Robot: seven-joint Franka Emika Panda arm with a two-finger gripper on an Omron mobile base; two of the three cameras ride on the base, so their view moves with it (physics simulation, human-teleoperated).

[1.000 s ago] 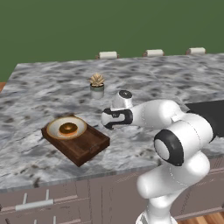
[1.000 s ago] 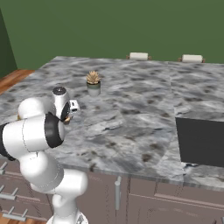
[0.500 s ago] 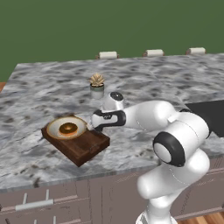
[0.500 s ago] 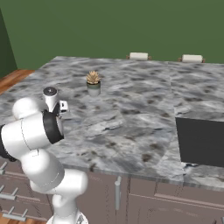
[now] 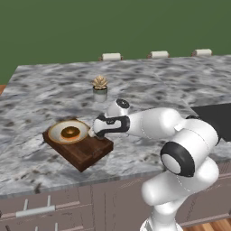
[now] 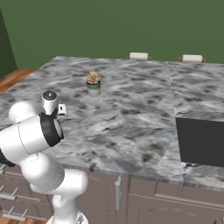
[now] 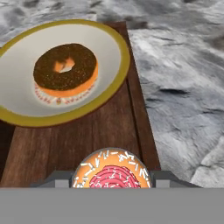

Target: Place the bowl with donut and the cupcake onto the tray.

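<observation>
- The tray (image 5: pixel 85 151) is seen lying on the marble counter (image 5: pixel 149 90) near its front edge, with the bowl (image 5: pixel 68 131) already set on its far-left end; a bare stretch of wood is left on the nearer part.
- The bowl should be left undisturbed: in the hand view its rim (image 7: pixel 118 65) lies close to the free wood, so the descent is best kept well to the near side of it.
- The donut (image 7: pixel 65 69) rests inside the bowl, and nothing further seems to be required of it.
- The cupcake (image 7: pixel 112 174) is carried between the fingers of the gripper (image 5: pixel 92 131), which appear clamped on its wrapper, though the contact itself is largely hidden at the frame's bottom edge.
- The cupcake is judged to be over the tray's bare wood (image 7: pixel 78 144). It should be lowered straight down until the wrapper sits flat, inside the raised edge, and released only then.
</observation>
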